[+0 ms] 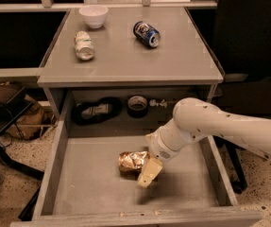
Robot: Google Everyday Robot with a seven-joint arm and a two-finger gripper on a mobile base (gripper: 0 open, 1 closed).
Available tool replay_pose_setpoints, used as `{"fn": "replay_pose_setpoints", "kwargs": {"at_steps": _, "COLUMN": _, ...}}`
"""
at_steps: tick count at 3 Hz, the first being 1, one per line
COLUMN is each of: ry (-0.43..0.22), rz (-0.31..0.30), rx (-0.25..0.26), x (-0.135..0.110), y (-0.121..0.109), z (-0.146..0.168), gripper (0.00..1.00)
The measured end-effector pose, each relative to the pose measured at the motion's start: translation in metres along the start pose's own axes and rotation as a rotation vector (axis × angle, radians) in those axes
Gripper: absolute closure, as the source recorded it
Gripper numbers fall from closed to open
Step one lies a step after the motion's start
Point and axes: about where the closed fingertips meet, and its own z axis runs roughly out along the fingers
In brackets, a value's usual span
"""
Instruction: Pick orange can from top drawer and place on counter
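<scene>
The gripper (149,173), matt cream plastic, hangs low inside the top drawer (78,183), whose floor looks dull, smooth grey. Just beside it, the orange can (131,161) is crinkled, shiny golden metal. Well beyond it, the counter (125,60) shows a smooth grey surface with a soft sheen. Behind it, the arm (220,126) is smooth, slightly glossy white.
</scene>
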Motion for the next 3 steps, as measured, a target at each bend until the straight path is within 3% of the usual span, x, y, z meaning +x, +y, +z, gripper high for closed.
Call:
{"fn": "replay_pose_setpoints", "kwargs": {"at_steps": 1, "ry": 0.005, "rz": 0.005, "rx": -0.009, "x": -0.0023, "y": -0.0026, "z": 0.0163, "gripper": 0.19}}
{"fn": "replay_pose_setpoints", "kwargs": {"at_steps": 3, "ry": 0.005, "rz": 0.005, "rx": -0.009, "x": -0.0025, "y": -0.0026, "z": 0.0166, "gripper": 0.65}}
